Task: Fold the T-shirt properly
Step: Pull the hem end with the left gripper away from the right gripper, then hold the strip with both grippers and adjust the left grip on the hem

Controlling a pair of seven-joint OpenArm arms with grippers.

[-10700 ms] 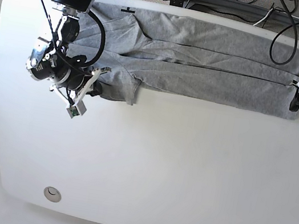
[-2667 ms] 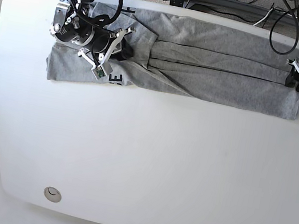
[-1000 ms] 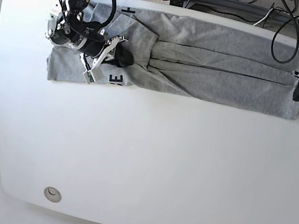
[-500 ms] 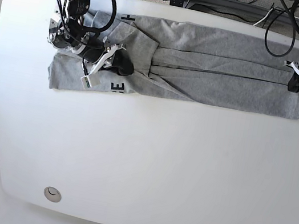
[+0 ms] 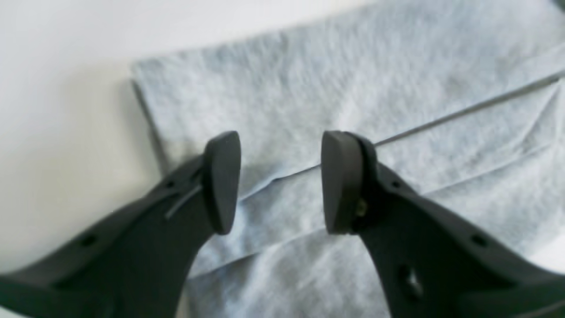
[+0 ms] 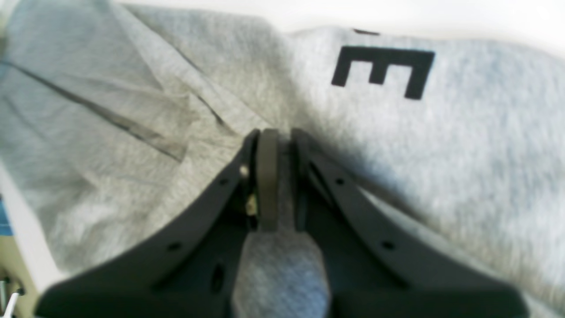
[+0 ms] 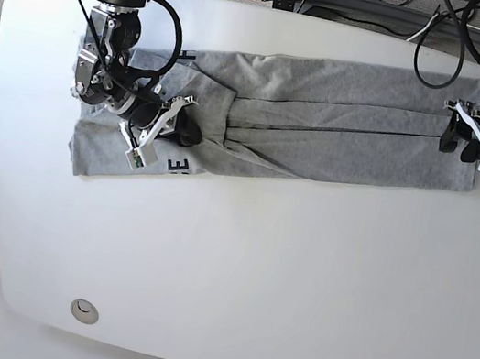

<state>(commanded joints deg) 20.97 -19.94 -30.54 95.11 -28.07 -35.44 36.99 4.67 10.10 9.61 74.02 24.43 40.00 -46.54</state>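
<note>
Nearer the front, soft grey T-shirt [image 7: 345,161] creases, seemingly pinched by right gripper [image 6: 284,137]; left [image 5: 282,181] gapes.

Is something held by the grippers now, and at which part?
The right gripper pinches the grey T-shirt at a fold near the black lettering; the left gripper is open, holding nothing.

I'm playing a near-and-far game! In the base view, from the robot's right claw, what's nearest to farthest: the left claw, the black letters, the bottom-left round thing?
From the right claw:
1. Black letters, right beside it
2. Round thing, bottom left
3. Left claw, far across the shirt
</note>
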